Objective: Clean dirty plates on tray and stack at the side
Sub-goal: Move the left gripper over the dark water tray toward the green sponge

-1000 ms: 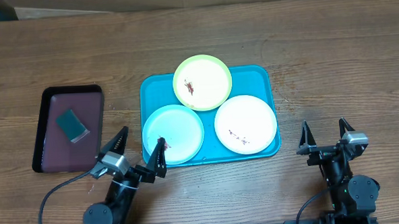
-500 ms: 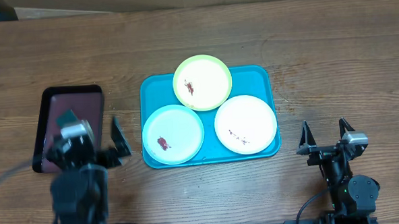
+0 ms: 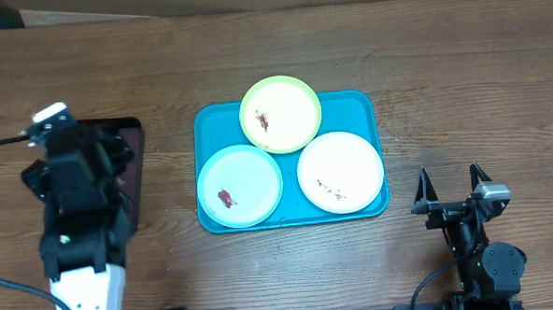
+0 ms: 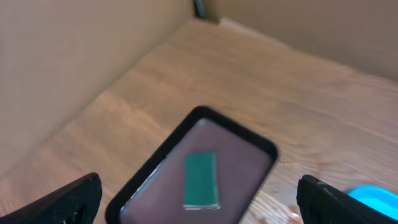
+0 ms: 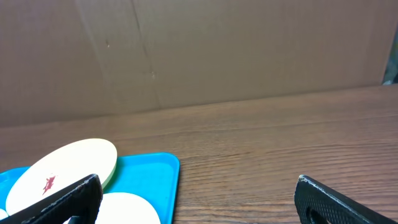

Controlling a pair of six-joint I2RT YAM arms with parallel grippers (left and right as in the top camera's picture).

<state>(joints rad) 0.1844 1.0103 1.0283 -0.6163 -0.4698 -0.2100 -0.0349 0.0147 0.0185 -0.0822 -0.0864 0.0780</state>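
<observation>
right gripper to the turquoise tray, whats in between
Nothing but wooden table lies between the right gripper and the turquoise tray; that stretch is bare in the overhead view.

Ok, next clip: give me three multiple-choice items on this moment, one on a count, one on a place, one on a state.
1. How many plates sit on the blue tray?
A) two
B) three
C) four

2. Where is the green sponge?
A) on the blue tray
B) on a plate
C) in the black tray

3. How is the left gripper?
A) shut on the sponge
B) shut on a plate
C) open and empty

Answers:
1 B: the overhead view shows a green, a pale blue and a white one.
2 C: the left wrist view shows it lying inside.
3 C: its fingers stand wide apart above the black tray, with nothing held.
</observation>
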